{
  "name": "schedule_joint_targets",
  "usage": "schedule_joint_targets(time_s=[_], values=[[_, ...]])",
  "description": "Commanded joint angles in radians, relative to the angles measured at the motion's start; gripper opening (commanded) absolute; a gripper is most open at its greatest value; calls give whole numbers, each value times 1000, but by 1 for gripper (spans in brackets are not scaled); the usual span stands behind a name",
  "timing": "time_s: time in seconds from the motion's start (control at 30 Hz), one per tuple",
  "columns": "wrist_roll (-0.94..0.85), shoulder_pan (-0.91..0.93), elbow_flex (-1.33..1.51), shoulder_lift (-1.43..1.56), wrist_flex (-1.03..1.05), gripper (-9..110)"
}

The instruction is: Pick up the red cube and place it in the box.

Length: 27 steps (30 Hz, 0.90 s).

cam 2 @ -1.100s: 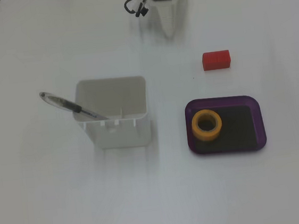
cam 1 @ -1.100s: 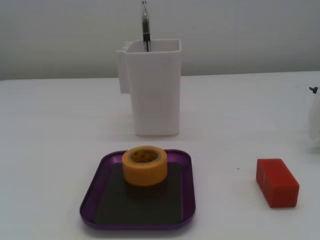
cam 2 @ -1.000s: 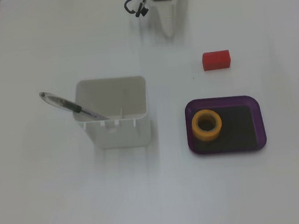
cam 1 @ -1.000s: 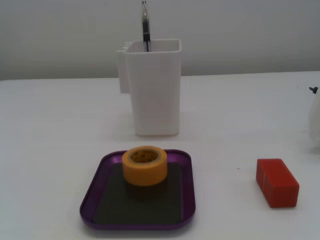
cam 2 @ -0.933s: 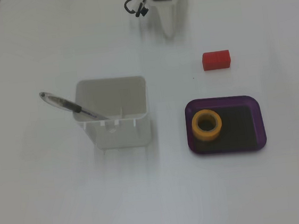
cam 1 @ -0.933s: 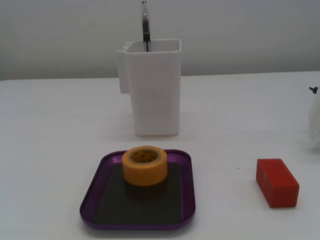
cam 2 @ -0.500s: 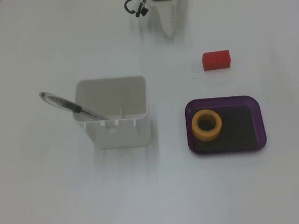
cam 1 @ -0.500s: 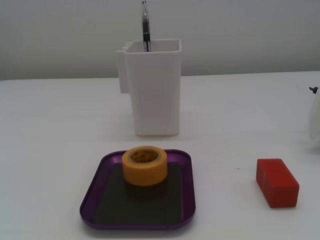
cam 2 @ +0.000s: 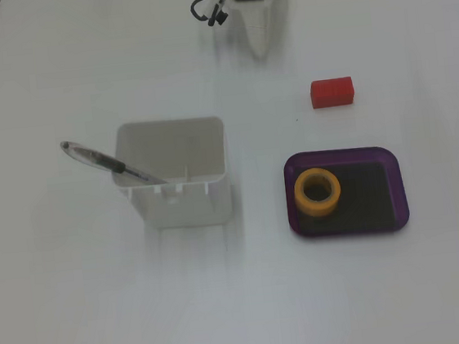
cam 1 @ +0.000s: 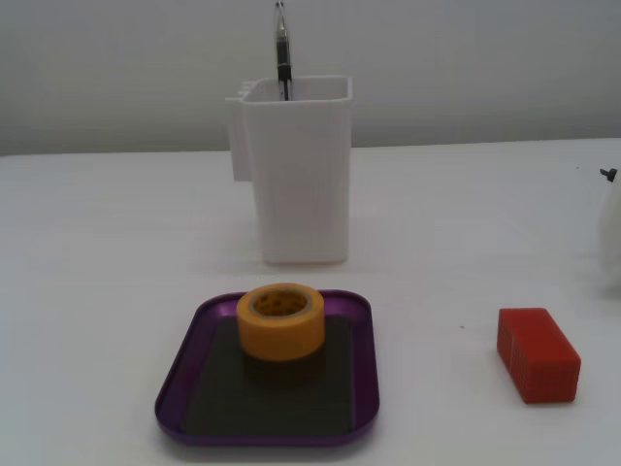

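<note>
The red cube lies on the white table, right of the box in this front fixed view. In the top-down fixed view the red cube lies above the box. The box is a shallow purple tray with a dark floor, and a yellow tape roll stands in it. My gripper is white and tapers to one tip. It looks shut and empty. It rests at the table's top edge, up and left of the cube and clear of it.
A tall white container stands behind the tray with a pen leaning in it; in the top-down view the container is left of the tray. The tape roll sits in the tray's left half in the top-down view. A white blur of the arm shows at the right edge.
</note>
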Motion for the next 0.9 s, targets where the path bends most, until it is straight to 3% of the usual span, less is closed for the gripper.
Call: schedule_joint_targets(time_s=[0.0, 0.87], values=[[2, 3, 6, 34, -9, 0], [-2, -6, 6, 34, -9, 0]])
